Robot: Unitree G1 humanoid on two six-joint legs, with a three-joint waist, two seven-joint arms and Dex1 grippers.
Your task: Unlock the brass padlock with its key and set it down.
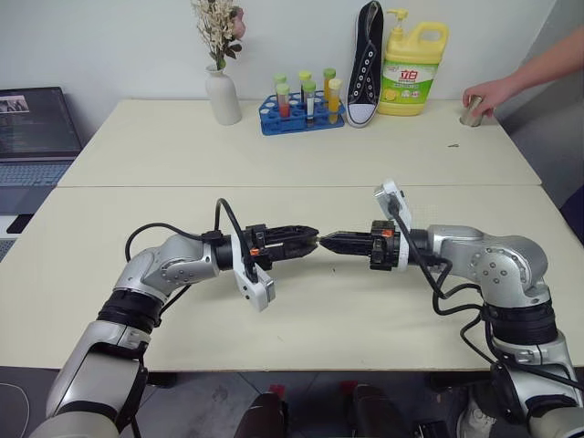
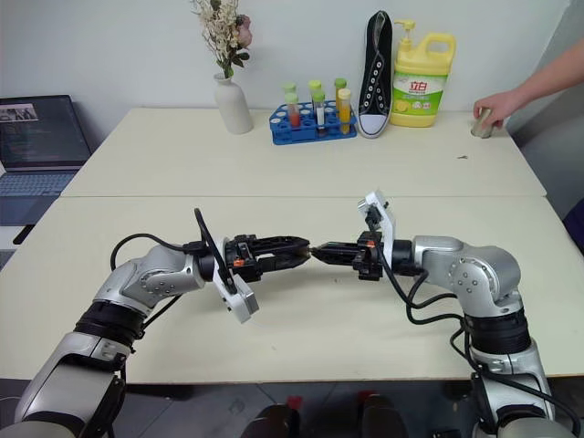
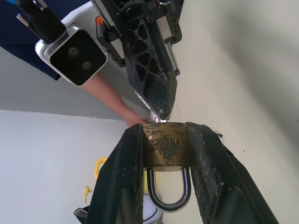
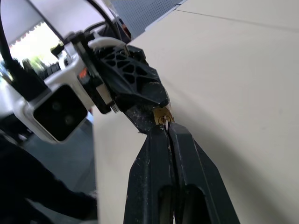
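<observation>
The brass padlock (image 3: 164, 145) is pinched by its body between my left gripper's (image 1: 308, 242) two fingers, held above the near table. Its silver shackle (image 3: 167, 196) hangs closed and points back toward the wrist. My right gripper (image 1: 330, 243) faces it tip to tip, shut on the key (image 3: 153, 115). Only a small silver sliver of the key shows, at the padlock's keyhole end (image 4: 164, 121). Both grippers point level at each other above the table (image 1: 301, 319).
On the far table stand a white vase with flowers (image 1: 222, 94), a blue rack of tubes (image 1: 301, 111), a black shoe (image 1: 365, 64) and a yellow bottle (image 1: 412, 71). A person's hand (image 1: 488, 96) rests on a small cup at the back right. A laptop (image 1: 35, 137) sits left.
</observation>
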